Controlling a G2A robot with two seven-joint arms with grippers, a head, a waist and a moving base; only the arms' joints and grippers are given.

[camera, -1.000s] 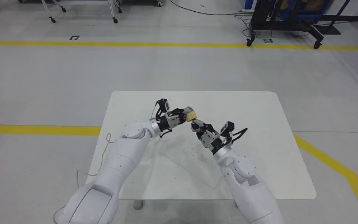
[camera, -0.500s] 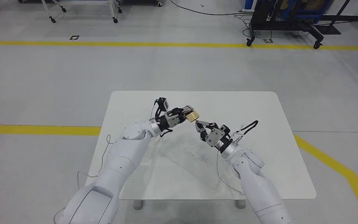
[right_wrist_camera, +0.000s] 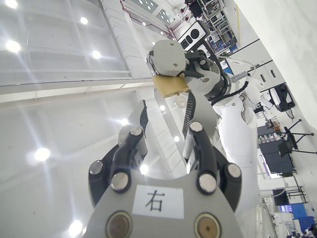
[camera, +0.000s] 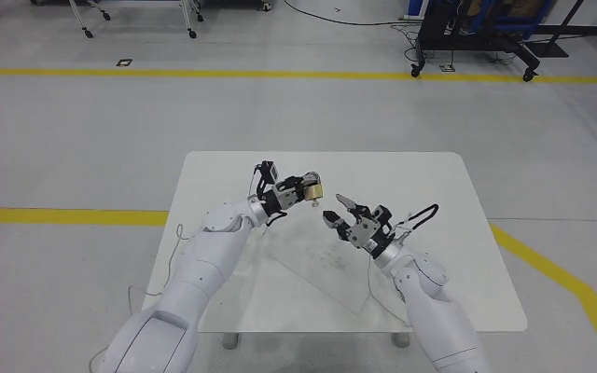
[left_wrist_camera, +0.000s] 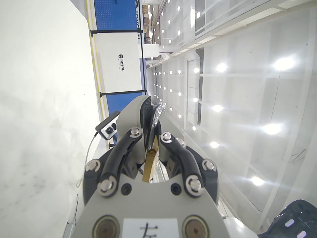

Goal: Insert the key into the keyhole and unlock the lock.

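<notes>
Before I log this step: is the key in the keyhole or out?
In, it seems: the key pokes out under the brass lock, which the left gripper holds; the right gripper is open, apart.

Open air separates the right gripper (camera: 333, 207) from the lock (camera: 312, 190), above the table (camera: 420, 177).

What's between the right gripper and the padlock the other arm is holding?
In the right wrist view, the pale key sticks out of the padlock toward the open right gripper; otherwise just air.
</notes>
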